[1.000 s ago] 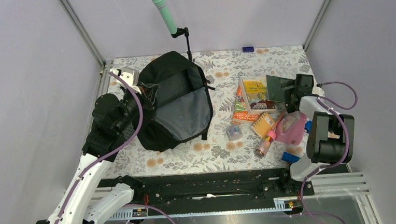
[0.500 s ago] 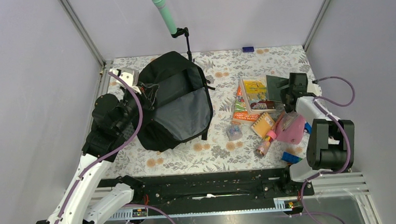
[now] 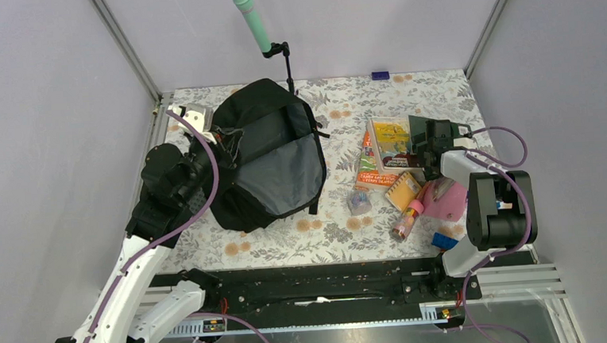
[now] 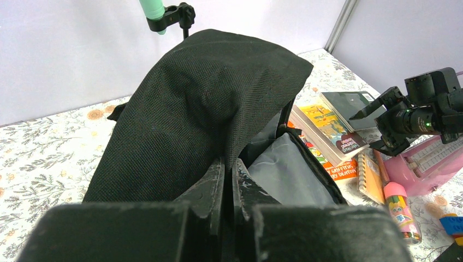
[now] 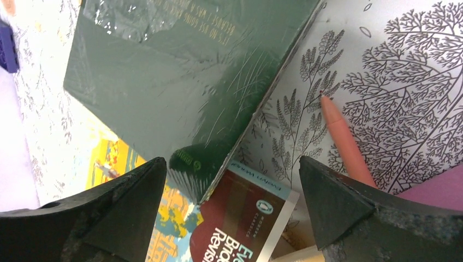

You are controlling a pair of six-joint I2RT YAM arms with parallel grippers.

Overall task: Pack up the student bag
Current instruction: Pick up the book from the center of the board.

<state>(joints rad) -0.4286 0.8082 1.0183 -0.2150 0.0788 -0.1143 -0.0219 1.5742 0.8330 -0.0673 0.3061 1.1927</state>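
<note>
The student bag (image 3: 272, 161) is a large black backpack lying open at the left, its grey lining showing; it fills the left wrist view (image 4: 185, 98). My left gripper (image 3: 220, 139) is shut on the bag's left rim, black fabric pinched between its fingers (image 4: 228, 164). My right gripper (image 3: 424, 144) is open and empty, low over a pile of books. In the right wrist view its fingertips (image 5: 232, 185) straddle the corner of a dark green book (image 5: 180, 82), which lies on a yellow and maroon book (image 5: 245, 218).
An orange book (image 3: 372, 171), a small spiral notebook (image 3: 403, 189), a pink pencil case (image 3: 447, 197), a pink-capped tube (image 3: 405, 221) and blue bricks (image 3: 446, 240) lie at the right. A green pole on a clamp (image 3: 253, 19) stands behind the bag.
My right gripper has moved slightly left and down at the green book. The left arm and the bag have not moved.
</note>
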